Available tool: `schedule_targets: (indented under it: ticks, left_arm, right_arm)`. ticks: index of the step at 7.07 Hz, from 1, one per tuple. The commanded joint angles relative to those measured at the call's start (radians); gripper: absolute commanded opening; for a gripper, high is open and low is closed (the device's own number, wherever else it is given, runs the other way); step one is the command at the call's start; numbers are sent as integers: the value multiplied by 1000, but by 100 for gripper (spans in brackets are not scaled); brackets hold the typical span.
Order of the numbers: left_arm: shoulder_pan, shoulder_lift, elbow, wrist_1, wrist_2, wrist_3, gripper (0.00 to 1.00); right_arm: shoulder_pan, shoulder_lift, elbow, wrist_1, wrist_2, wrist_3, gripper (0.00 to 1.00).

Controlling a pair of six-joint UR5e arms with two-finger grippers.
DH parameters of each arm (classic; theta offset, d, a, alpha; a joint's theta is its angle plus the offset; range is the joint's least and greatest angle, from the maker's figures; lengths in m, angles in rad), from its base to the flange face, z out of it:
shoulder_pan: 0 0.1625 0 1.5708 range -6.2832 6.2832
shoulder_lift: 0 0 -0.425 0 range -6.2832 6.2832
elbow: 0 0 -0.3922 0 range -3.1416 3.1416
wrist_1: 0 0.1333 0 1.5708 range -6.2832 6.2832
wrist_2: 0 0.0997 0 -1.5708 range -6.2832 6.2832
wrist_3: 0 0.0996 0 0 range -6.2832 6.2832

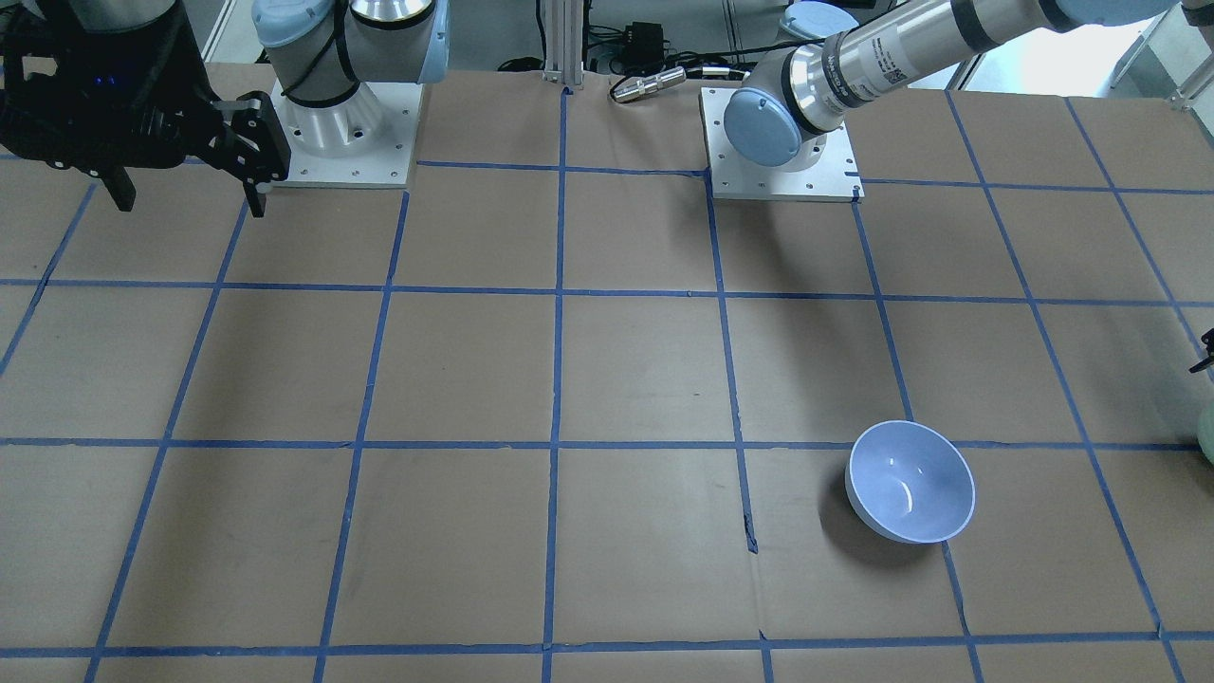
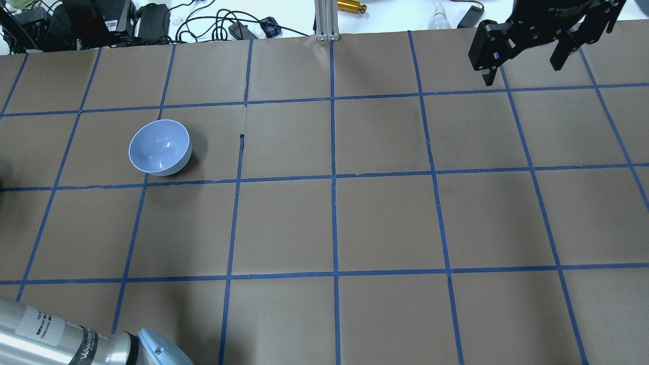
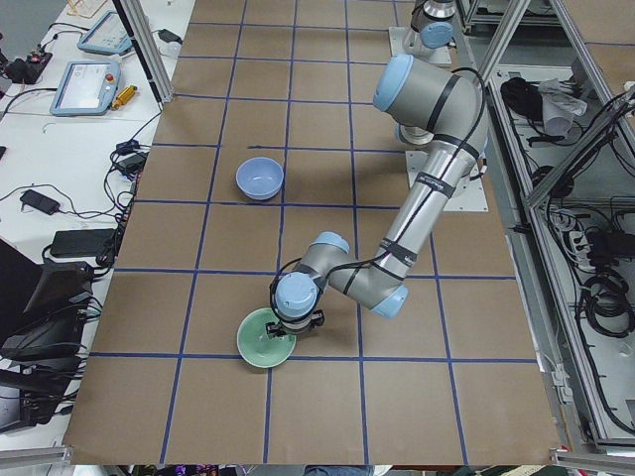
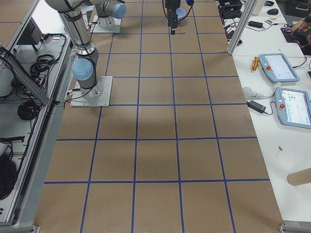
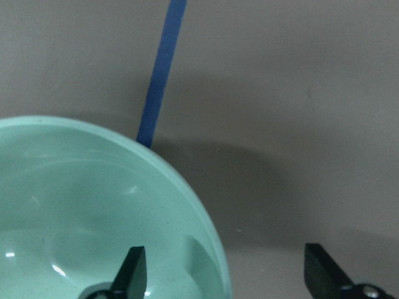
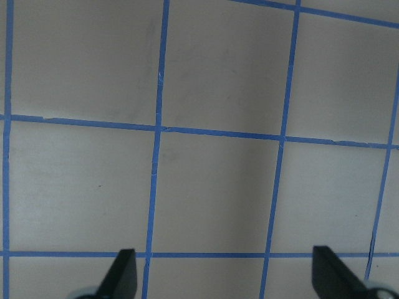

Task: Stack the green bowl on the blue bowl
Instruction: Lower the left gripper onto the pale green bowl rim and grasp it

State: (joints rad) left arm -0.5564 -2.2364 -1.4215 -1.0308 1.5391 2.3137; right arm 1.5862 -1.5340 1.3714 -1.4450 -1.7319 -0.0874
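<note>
Right, the green bowl (image 3: 266,339) sits low and left of centre in the left side view, on the brown table (image 3: 327,119) with its blue tape grid. On my left wrist feed it fills the lower left corner. The left gripper (image 5: 222,249) is spread wide across its rim, one finger (image 5: 132,274) inside the bowl and the other outside over the paper. I can't tell whether either finger touches it. The blue bowl (image 2: 159,147) stands upright in the overhead view's upper left, well apart from the green one. The right gripper (image 2: 523,75) hangs in that view's upper right corner, also spread, and my right wrist feed shows only taped paper between its fingers.
</note>
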Motion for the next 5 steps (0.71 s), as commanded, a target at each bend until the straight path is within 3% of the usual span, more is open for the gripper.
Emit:
schedule_targets:
  ticks: [1, 2, 3, 5]
  left_arm:
    - [-5, 0, 1, 1, 0, 1, 20]
    - [-8, 0, 1, 6, 0, 7, 5]
    - [-8, 0, 1, 8, 0, 7, 0]
    - [-8, 1, 1, 11, 0, 7, 0]
  right_arm:
    - [0, 0, 0, 0, 0, 0, 100]
    - [0, 0, 0, 0, 0, 0, 100]
    - [0, 0, 0, 0, 0, 0, 100]
    - [0, 0, 0, 0, 0, 0, 100]
